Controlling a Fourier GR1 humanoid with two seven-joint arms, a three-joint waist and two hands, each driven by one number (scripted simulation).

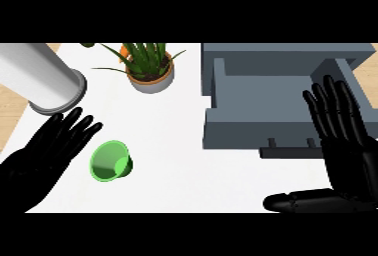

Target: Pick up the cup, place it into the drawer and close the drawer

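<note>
currently the green cup [111, 161] sits on the white bench [193, 172], in the near left part of the scene and well apart from the drawer [238, 131]. its open mouth shows to the view, with a little of its wall showing on the right side; i cannot tell whether it stands fully upright or leans.

just left of the cup is the left hand [46, 152], coming in from the near left corner. its fingers [80, 126] are straight and slightly fanned, pointing far and to the right. they hold nothing, and a thin strip of bench shows between the hand and the cup's rim.

the grey drawer stands pulled open on the right, its hollow inside bare to the view. a small handle [289, 146] sticks out of its near wall.

the right hand [347, 152] lies over the drawer's near right corner. its fingers [334, 107] are straight and spread, pointing far along the drawer's right wall. its thumb [299, 201] juts out to the left, low over the bench. this hand holds nothing either.

at the far left a pale cylinder [43, 80] stands tilted in the view. a potted plant [151, 70] with long green leaves is between it and the drawer, on the far side of the bench.
</note>
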